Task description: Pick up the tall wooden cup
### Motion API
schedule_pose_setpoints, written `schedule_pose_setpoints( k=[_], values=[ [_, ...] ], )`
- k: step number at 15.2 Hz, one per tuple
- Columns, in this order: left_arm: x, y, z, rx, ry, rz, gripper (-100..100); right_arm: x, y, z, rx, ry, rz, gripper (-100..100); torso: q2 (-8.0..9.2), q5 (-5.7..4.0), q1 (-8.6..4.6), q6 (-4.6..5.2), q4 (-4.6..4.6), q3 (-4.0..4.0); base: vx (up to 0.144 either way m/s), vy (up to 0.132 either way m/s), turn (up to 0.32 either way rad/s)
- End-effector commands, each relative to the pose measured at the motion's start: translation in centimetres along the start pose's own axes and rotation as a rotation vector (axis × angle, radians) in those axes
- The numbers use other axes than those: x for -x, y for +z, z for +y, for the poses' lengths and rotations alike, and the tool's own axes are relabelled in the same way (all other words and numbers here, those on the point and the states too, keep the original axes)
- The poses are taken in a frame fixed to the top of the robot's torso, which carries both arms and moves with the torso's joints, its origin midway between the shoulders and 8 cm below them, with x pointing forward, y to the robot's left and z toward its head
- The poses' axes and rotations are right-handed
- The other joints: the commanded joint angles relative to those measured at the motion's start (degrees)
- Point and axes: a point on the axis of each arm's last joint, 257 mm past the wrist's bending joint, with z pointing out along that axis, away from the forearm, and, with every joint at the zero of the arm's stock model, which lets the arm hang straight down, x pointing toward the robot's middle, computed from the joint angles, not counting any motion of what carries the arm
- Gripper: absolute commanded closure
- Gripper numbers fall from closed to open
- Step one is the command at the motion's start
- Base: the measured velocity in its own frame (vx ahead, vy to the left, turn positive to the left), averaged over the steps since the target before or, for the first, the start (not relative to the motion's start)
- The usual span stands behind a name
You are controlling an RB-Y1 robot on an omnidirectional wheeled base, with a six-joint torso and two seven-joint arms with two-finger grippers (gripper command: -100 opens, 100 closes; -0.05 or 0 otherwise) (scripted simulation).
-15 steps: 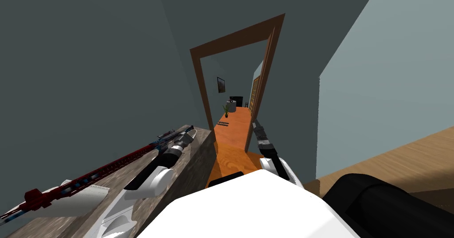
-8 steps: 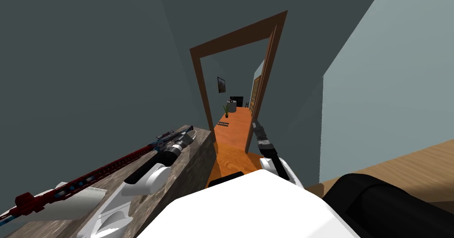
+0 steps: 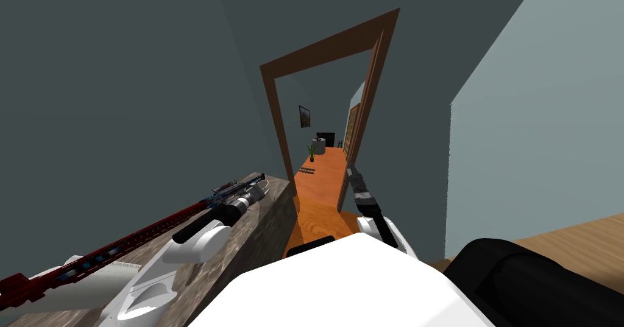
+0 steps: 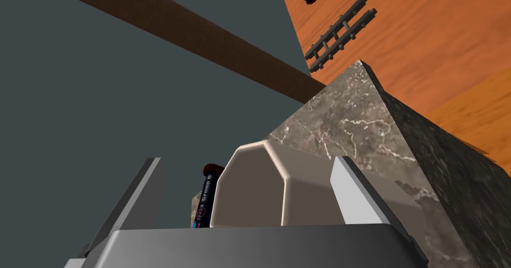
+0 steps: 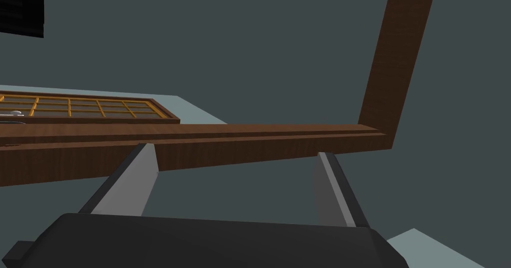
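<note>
The left gripper (image 4: 245,161) stood wide open astride the pale faceted cup (image 4: 259,190) near the marble counter's (image 4: 349,120) far corner, and should centre it before squeezing.

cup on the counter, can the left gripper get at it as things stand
Probably yes: the pale cup sits between the left gripper's open fingers. A dark tube beside it also lies within the gap and may get nudged.

Marbled top (image 4: 349,115) bears a pale faceted cup (image 4: 264,190); beside the cup, a long red thing (image 3: 140,232), perhaps a rifle.
</note>
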Motion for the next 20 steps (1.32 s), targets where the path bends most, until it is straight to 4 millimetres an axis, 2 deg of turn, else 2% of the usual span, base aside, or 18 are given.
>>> schedule_pose_setpoints(
  k=[1, 4, 5, 7, 9, 11, 13, 15, 17, 20],
  values=[
    [0.2, 0.1, -0.1, 0.039, -0.033, -0.006, -100, 0.0, 0.0, 0.0, 0.0, 0.0, 0.0, 0, 0.0, 0.0, 0.0, 0.0, 0.0, 0.0, 0.024, -0.014, 0.02],
    [0.9, 0.0, 0.9, 0.081, -0.033, -0.033, -100, 0.0, 0.0, 0.0, 0.0, 0.0, 0.0, 0, -0.03, 0.0, -0.01, 0.0, 0.0, -0.01, 0.029, -0.015, 0.012],
    [0.9, 0.0, 0.6, 0.106, -0.064, -0.033, -100, 0.0, 0.0, 0.0, 0.0, 0.0, 0.0, 0, 0.0, 0.0, 0.0, 0.0, 0.0, 0.0, 0.031, -0.017, 0.019],
    [1.5, -0.1, 1.5, 0.14, -0.064, -0.056, -100, 0.0, 0.0, 0.0, 0.0, 0.0, 0.0, 0, -0.05, 0.0, -0.02, 0.0, -0.01, -0.02, 0.037, -0.019, 0.017],
    [1.7, -0.2, 1.4, 0.173, -0.094, -0.064, -100, 0.0, 0.0, 0.0, 0.0, 0.0, 0.0, 0, 0.0, 0.0, 0.01, 0.0, 0.0, 0.0, 0.023, -0.012, 0.01],
    [2.2, -0.4, 2.2, 0.205, -0.093, -0.086, -100, 0.0, 0.0, 0.0, 0.0, 0.0, 0.0, 0, -0.03, 0.0, -0.01, 0.0, 0.0, -0.01, 0.032, -0.02, 0.018],
    [2.3, -0.6, 2.0, 0.235, -0.123, -0.094, -100, 0.0, 0.0, 0.0, 0.0, 0.0, 0.0, 0, 0.0, 0.0, -0.01, 0.0, 0.0, 0.0, 0.025, -0.017, 0.011],
    [2.8, -0.8, 2.8, 0.266, -0.121, -0.116, -100, 0.0, 0.0, 0.0, 0.0, 0.0, 0.0, 0, -0.05, -0.01, -0.03, 0.0, 0.0, -0.02, 0.04, -0.021, 0.018],
    [2.9, -1.0, 2.5, 0.296, -0.15, -0.126, -100, 0.0, 0.0, 0.0, 0.0, 0.0, 0.0, 0, -0.02, 0.0, 0.0, 0.0, 0.0, -0.01, 0.028, -0.011, 0.009],
    [3.4, -1.4, 3.4, 0.328, -0.148, -0.149, -100, 0.0, 0.0, 0.0, 0.0, 0.0, 0.0, 0, -0.06, 0.0, -0.02, 0.0, -0.01, -0.03, 0.035, -0.017, 0.011]
  ],
)
